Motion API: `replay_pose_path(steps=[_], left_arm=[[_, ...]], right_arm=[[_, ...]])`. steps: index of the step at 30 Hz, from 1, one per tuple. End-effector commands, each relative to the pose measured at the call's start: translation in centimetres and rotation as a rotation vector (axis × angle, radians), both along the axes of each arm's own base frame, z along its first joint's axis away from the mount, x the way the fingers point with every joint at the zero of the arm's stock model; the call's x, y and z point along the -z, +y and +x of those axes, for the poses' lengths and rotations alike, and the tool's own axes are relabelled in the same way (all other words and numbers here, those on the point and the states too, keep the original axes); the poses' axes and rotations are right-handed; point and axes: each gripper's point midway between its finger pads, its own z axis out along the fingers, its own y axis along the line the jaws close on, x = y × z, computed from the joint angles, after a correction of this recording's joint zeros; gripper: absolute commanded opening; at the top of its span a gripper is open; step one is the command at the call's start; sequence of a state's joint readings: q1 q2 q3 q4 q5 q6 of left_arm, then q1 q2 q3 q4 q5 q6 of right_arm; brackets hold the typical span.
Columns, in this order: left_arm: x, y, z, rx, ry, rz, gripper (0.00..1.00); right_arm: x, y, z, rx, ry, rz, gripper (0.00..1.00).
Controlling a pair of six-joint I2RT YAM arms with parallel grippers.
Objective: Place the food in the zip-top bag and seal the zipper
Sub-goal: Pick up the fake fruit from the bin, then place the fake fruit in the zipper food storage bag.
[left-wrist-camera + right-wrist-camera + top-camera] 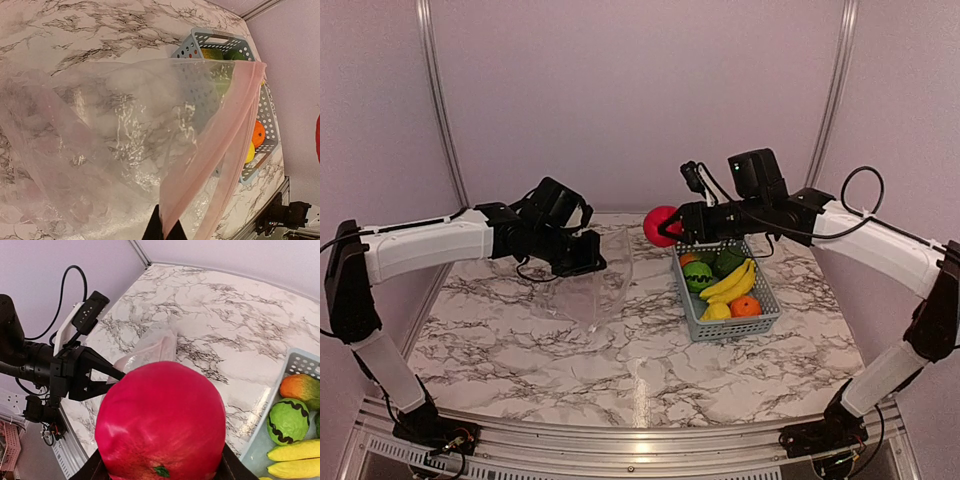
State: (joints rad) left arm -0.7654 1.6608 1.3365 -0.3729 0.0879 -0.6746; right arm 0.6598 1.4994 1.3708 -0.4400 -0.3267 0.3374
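Loading step: round red plastic apple (pixel 657 222) aloft just right of the lifted mouth of the large clear crinkly zip-top bag (pixel 595 290).
The right gripper (pixel 672 232) clamps the apple. The left gripper (pixel 162 227) is pinched together on the bag's pinkish zipper strip (pixel 235 125). Next, likely: lower the apple leftwards into that mouth.

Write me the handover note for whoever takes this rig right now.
Left claw: shut on the zip-top bag at its mouth edge, holding it up.
Right claw: shut on the red apple, in the air between basket and bag.
Done: no food seen in the bag yet.
Left: bag the apple, then the basket's other fruit; seal the zipper.
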Motion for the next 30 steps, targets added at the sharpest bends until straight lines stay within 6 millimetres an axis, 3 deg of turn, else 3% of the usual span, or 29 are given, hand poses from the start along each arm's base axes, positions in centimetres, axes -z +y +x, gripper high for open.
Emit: replay_pose_path(steps=[1,5,8,11,16,20,30], left_arm=[[-1.8,-2.6,0.2,0.040,0.009,-0.096,0.00],[-2.9,-3.0,0.4,0.067,-0.024,-0.109,0.00],[-3.6,-2.5,0.8,0.050,-0.043,-0.103,0.00],[-4.8,-3.4,0.7,0.084,-0.061,-0.155,0.00],[-6.6,-3.1,0.9,0.070,-0.108,-0.176,0.00],[-8.7,-3.0,0.9,0.065,-0.166,-0.232,0.00],[-8.5,-3.2,0.6,0.065,-0.156,-0.247,0.00]], right_arm=[[-4.0,4.6,-1.8,-0.184,-0.076,0.171,0.34],[-3.7,6.9,-2.6,-0.256,-0.060,0.203,0.34],[-2.4,7.6,-2.4,-0.272,-0.033,0.178,0.33],[-1.1,8.1,-2.2,-0.283,-0.002,0.167,0.33],[2.0,7.5,-0.6,-0.196,0.049,0.047,0.29],[2.8,6.7,0.2,-0.144,0.041,-0.011,0.29],[3.9,6.1,1.1,-0.101,0.058,-0.097,0.32]])
